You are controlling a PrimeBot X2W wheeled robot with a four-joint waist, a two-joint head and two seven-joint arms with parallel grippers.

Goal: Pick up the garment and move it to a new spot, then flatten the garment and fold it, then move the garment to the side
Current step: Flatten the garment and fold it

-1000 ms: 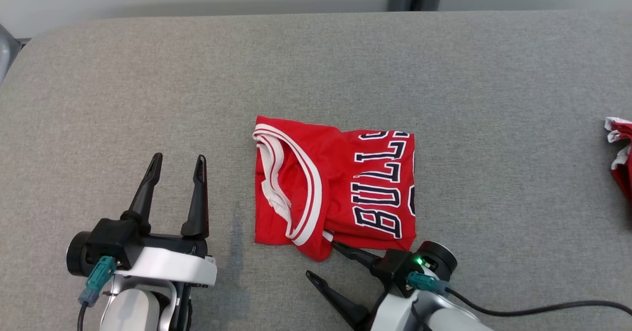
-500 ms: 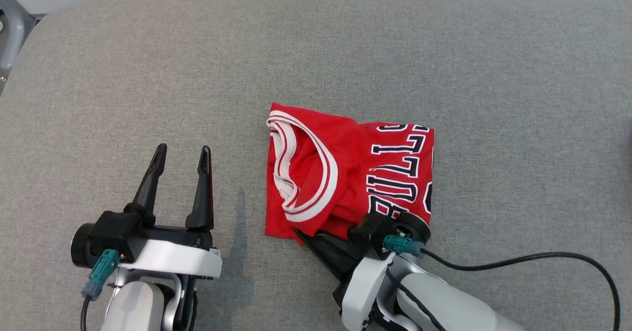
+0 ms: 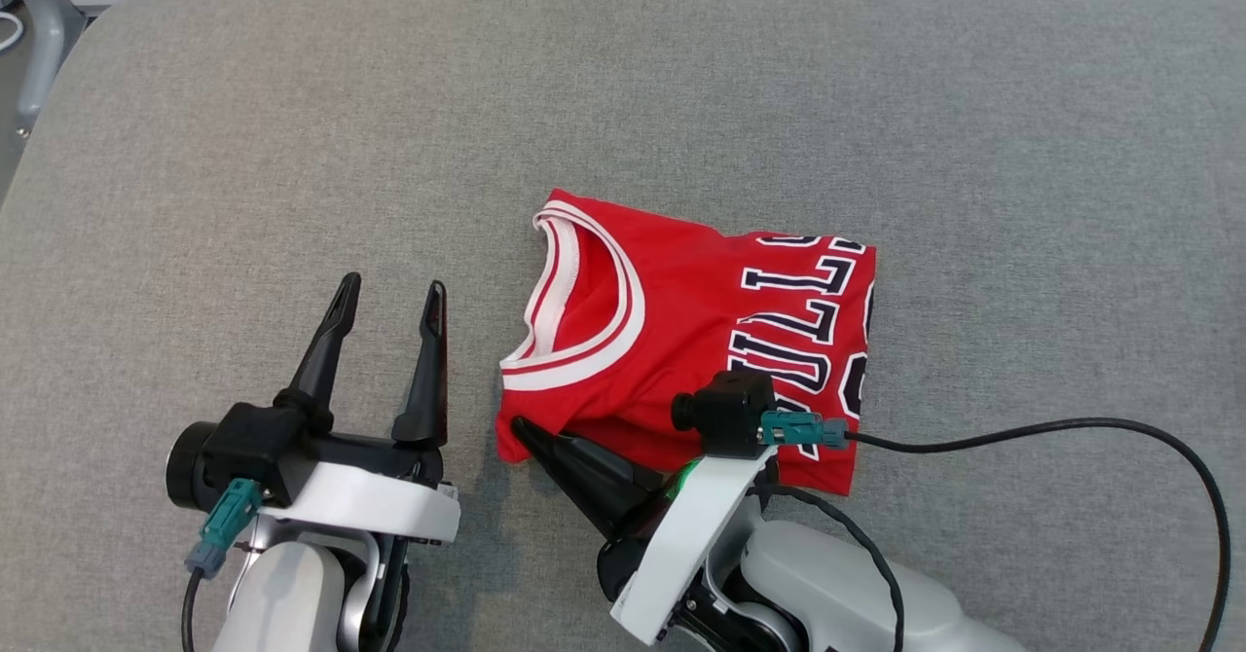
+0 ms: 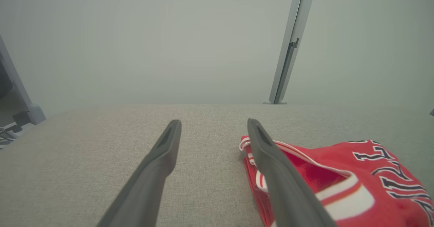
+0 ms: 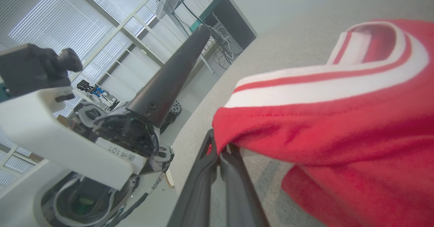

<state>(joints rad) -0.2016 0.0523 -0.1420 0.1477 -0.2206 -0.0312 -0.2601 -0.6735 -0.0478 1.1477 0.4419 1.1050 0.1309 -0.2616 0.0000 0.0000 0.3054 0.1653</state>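
Right wrist view shows your right pincer [image 5: 217,152] closed tight, its two dark fingers pressed together with a red corner of the garment [image 3: 681,341] nipped between the tips. That is the near-left corner, below the white-and-red trimmed neckline, and it sits raised a little off the grey counter [image 3: 292,146]. You can see the rest of the folded garment lying mid-counter, dark lettering toward its right side. Your left pincer [image 3: 392,284] stands wide open and empty just beside the garment's left edge. A black cable [image 3: 1119,428] loops over the counter at right.
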